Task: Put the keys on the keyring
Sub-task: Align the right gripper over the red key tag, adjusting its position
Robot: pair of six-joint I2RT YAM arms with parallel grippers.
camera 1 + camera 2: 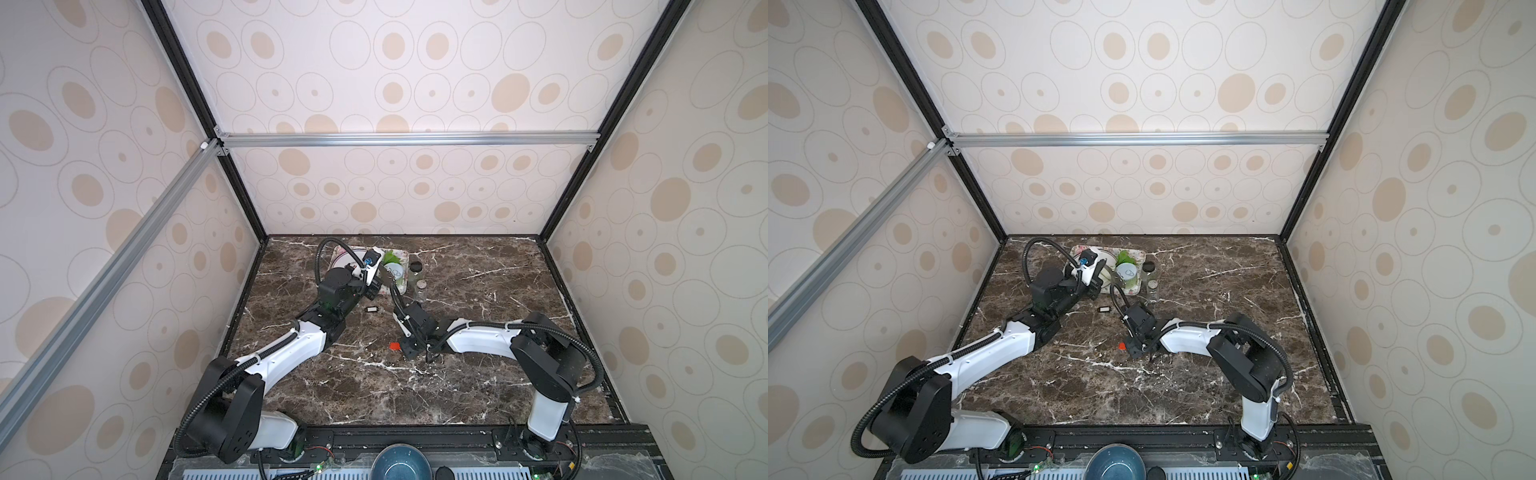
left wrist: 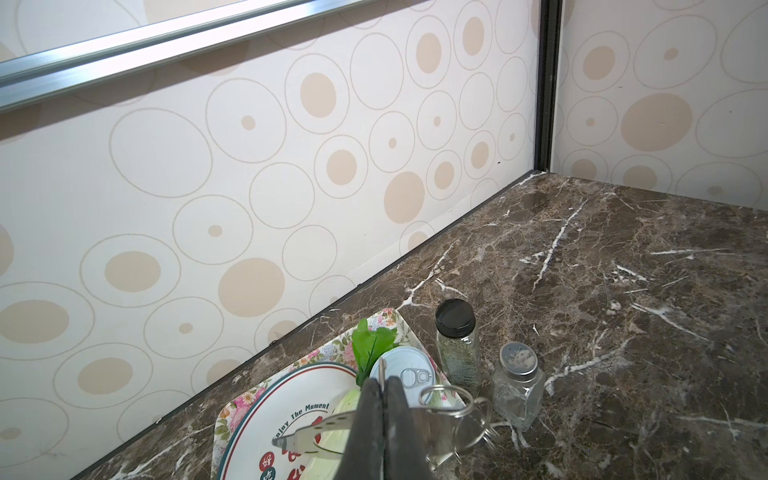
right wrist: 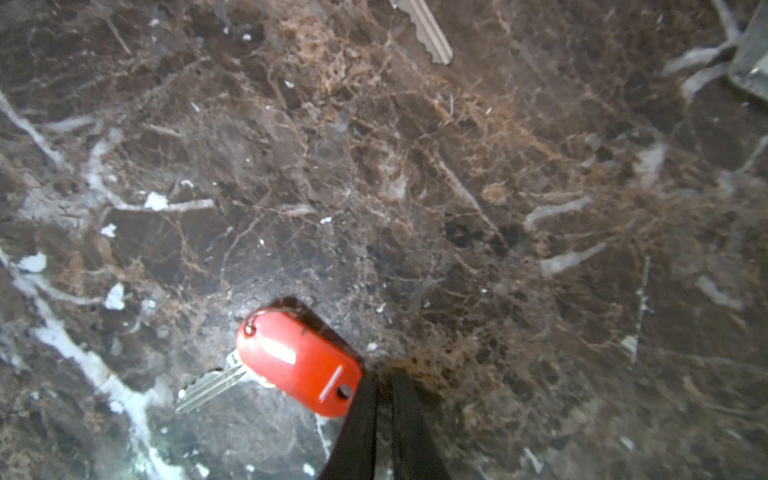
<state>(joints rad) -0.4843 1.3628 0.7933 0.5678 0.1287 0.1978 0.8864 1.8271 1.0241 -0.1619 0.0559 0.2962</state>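
Note:
My left gripper [image 2: 383, 380] is shut on the keyring [image 2: 309, 432], a flat grey metal loop with wire rings [image 2: 446, 399] hanging from it, held in the air over the tray. In both top views this gripper [image 1: 371, 287] hovers at the back centre. The red key [image 3: 299, 361] lies flat on the marble, its blade pointing away from my right gripper [image 3: 384, 395]. That gripper's tips sit right beside the key's holed end, all but shut, with nothing between them. The black key [image 1: 371, 309] lies apart on the marble between the arms; the red key [image 1: 394, 345] sits nearer the front.
A floral tray [image 2: 232, 405] at the back holds a white plate [image 2: 291, 386], a tin can [image 2: 405, 365] and green leaves [image 2: 372, 343]. Beside it stand a black-capped spice jar [image 2: 457, 345] and a glass shaker [image 2: 518, 382]. A blue bowl [image 1: 401, 461] sits below the table's front edge.

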